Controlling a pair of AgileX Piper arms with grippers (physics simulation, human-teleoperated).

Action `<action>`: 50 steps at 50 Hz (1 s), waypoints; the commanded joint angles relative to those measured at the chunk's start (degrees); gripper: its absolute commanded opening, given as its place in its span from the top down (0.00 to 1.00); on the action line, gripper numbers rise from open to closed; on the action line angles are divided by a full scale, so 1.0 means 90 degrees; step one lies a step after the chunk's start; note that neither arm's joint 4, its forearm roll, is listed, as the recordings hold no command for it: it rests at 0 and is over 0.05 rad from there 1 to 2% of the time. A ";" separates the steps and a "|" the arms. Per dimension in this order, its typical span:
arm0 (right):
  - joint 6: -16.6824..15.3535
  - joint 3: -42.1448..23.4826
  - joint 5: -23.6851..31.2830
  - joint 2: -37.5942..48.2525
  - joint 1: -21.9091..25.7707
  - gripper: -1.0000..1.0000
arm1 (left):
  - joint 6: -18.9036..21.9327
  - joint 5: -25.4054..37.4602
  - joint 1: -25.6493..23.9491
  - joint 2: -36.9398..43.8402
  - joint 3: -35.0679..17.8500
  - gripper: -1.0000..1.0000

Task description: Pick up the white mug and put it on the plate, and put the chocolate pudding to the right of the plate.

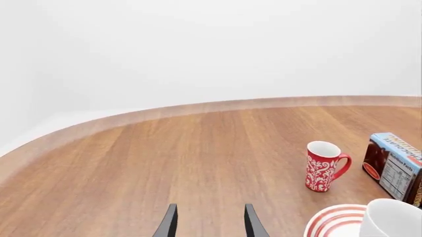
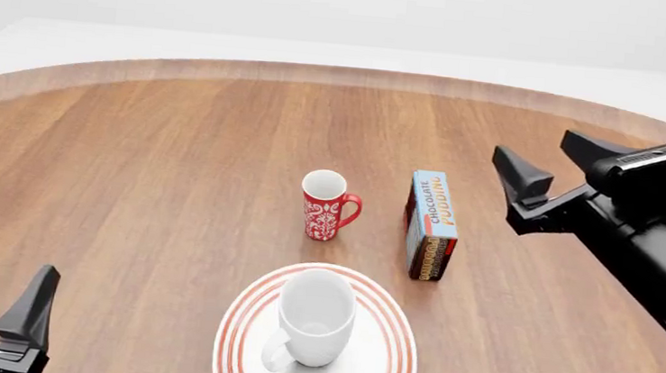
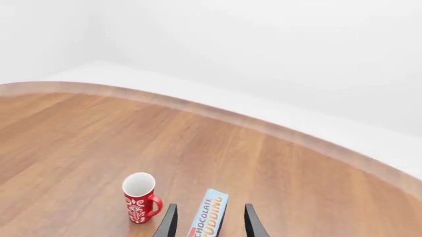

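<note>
This is a simulated tabletop test scene, not a lived-in room. A round wooden table [image 2: 164,181] with a lighter rim fills every view, and past its edge there is only a blank white floor and a white backdrop [image 3: 277,44], lit evenly. Two black arms (one from each near corner in the front view) reach over the wood, which points to a robot lab setup. The few things set out are kitchen goods: a red mug [image 2: 327,206], a pudding box [image 2: 431,224] standing on edge, and a white mug [image 2: 313,317] on a red-ringed plate [image 2: 392,336]. Surfaces look smooth and flatly rendered.
</note>
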 commanded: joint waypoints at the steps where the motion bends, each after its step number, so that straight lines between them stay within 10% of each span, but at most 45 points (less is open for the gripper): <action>1: 0.0136 -0.0358 0.0106 0.0426 0.0125 0.00 | -0.0011 -0.0012 -0.0011 0.0000 0.0001 0.00; 50: 0.1029 -0.1286 0.0376 0.2075 -0.0029 0.00 | -0.0143 0.0014 -0.0036 -0.0052 0.0000 0.00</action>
